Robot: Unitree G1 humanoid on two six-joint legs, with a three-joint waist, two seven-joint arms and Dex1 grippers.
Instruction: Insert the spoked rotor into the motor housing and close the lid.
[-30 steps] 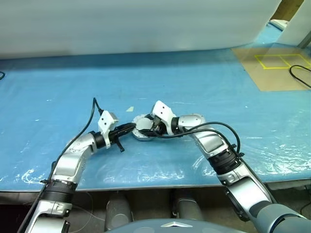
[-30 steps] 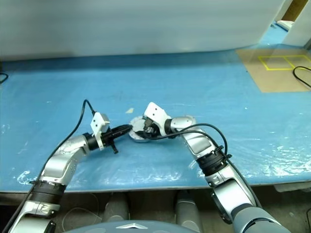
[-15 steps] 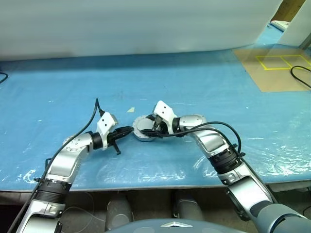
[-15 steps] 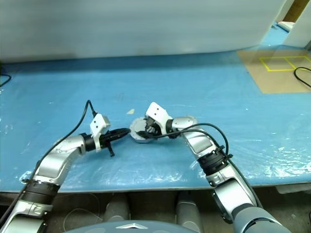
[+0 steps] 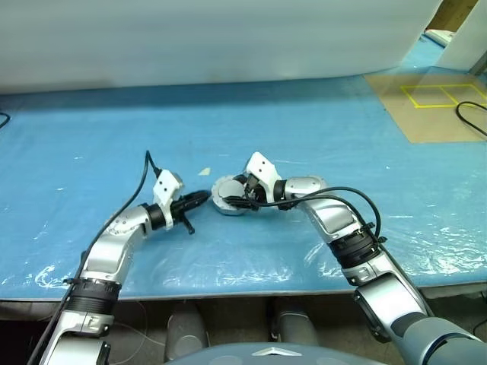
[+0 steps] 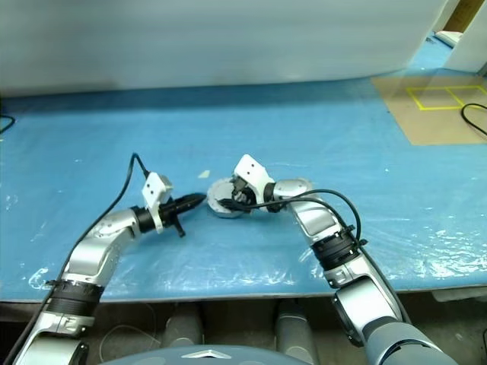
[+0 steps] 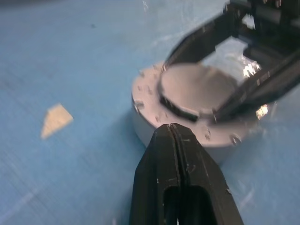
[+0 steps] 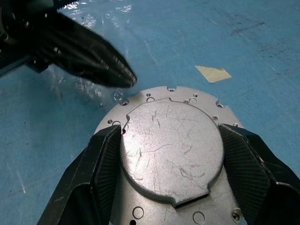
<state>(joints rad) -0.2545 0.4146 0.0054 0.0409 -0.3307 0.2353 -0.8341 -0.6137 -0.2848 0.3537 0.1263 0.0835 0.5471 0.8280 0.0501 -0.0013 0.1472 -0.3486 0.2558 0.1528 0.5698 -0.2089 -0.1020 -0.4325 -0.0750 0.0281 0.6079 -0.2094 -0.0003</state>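
— Since one second ago, what has moved?
— Hardly anything: left tool stays pressed together beside the motor housing on the desk. Right tool pinches the closed lid; the rotor is hidden.

The motor housing sits on the desk between the right end effector's fingers; the left end effector is just beside it, perhaps touching.
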